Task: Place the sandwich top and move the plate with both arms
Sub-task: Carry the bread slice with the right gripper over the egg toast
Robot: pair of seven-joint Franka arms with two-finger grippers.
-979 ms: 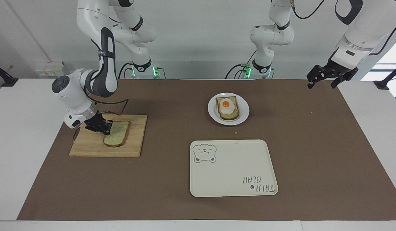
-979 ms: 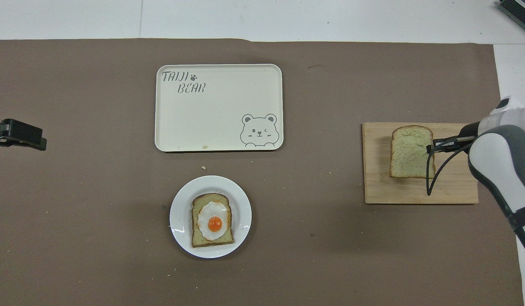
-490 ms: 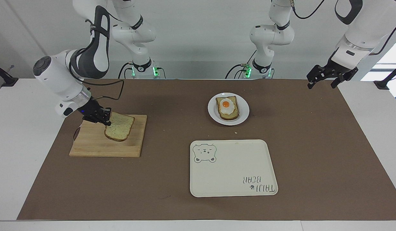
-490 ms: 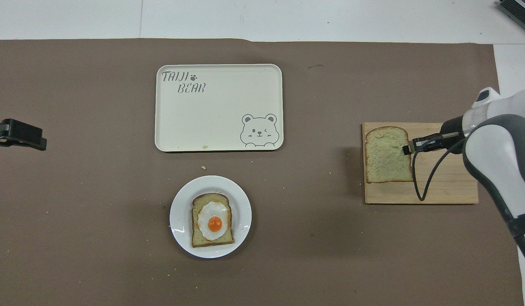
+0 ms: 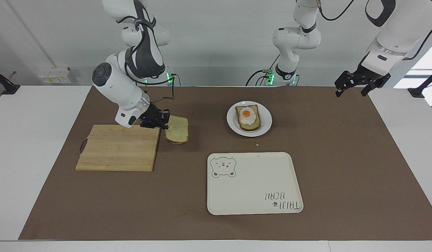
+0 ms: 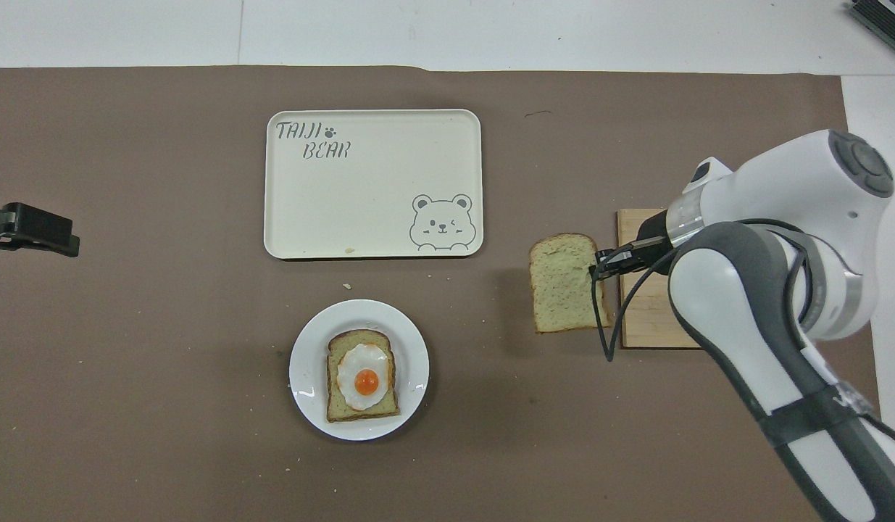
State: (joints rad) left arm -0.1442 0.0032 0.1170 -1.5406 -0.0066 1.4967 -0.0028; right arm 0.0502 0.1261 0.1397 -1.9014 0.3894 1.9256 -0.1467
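My right gripper (image 5: 164, 123) is shut on one edge of the sandwich top (image 5: 177, 129), a plain speckled bread slice. It holds the slice in the air over the brown mat, just off the cutting board's edge on the plate's side; both also show in the overhead view, the gripper (image 6: 598, 270) and the slice (image 6: 563, 283). The small white plate (image 5: 266, 120) carries a bread slice with a fried egg (image 5: 248, 117), seen from overhead too (image 6: 362, 377). My left gripper (image 5: 354, 87) waits open and empty, raised over the mat's edge at the left arm's end.
A wooden cutting board (image 5: 118, 148) lies bare at the right arm's end. A cream rectangular tray with a bear drawing (image 5: 254, 182) lies farther from the robots than the plate. A brown mat (image 5: 341, 168) covers the table.
My right gripper has lifted the bread slice off the cutting board and carried it toward the plate, past the board's edge. The left arm has not moved.
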